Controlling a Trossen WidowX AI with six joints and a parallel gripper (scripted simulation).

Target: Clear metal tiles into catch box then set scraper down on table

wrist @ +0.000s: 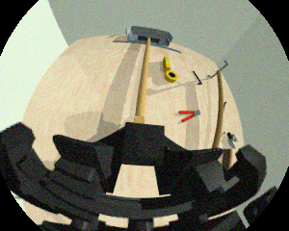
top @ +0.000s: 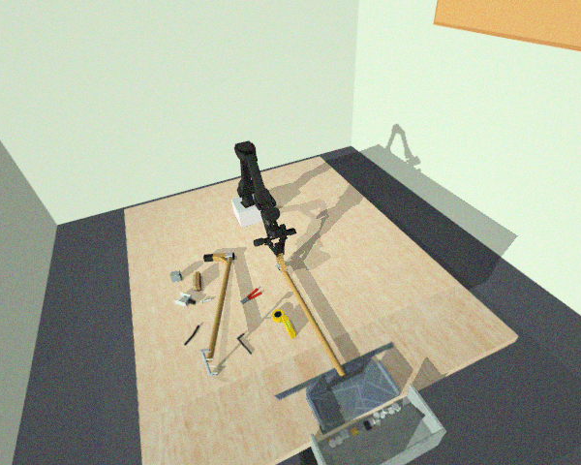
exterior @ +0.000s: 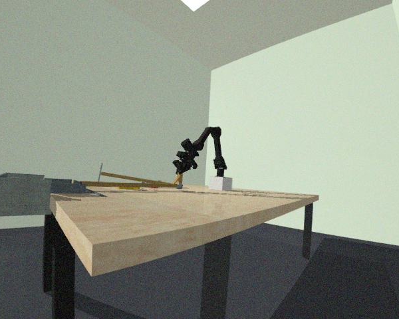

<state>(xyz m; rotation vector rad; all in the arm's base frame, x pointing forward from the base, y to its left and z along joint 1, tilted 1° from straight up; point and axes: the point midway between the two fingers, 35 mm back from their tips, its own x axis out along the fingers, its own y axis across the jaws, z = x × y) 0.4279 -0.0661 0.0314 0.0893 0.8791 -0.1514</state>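
With the gripper [top: 279, 251] [exterior: 178, 172] [wrist: 140, 129] clamped on the long scraper's wooden handle [top: 311, 320] [exterior: 131, 184] [wrist: 144, 87], the head should be drawn clear level and slowly.

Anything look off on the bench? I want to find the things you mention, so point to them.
Nothing spilled or broken that I can see. One oddity: the second long-handled tool [top: 221, 305] [exterior: 134, 177] [wrist: 220, 111] sits tilted, its far end raised off the table [top: 411, 300] [exterior: 158, 219] [wrist: 63, 91].

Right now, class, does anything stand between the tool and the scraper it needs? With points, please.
Nothing visible does: the tool [top: 279, 248] [wrist: 140, 129] is already shut on the scraper [top: 311, 318] [wrist: 144, 82]. The yellow tape [top: 284, 323] [wrist: 170, 72] lies beside the shaft, not between them.
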